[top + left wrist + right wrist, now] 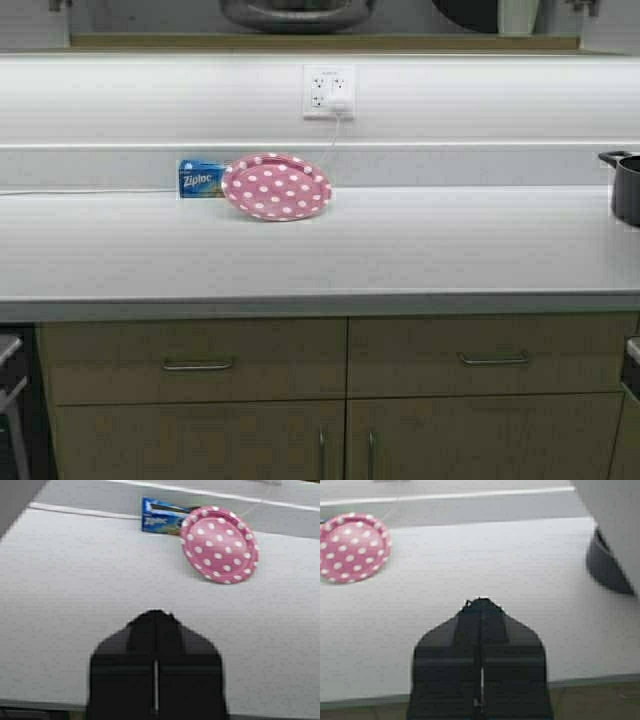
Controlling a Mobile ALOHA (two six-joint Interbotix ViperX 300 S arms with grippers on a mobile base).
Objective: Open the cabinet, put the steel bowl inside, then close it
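At the top edge of the high view the lower part of the steel bowl shows, sitting above the tan bottom edge of the cabinet against a grey interior. The cabinet's open doors show at the top corners. Bits of both arms show at the side edges of the high view. My left gripper is shut and holds nothing; it hovers in front of the counter, with the pink plate ahead of it. My right gripper is also shut and holds nothing, in front of the counter.
A pink white-dotted plate leans against a blue Ziploc box at the back of the grey counter. A dark pot stands at the far right. A wall outlet has a plug in it. Tan drawers and base doors lie below.
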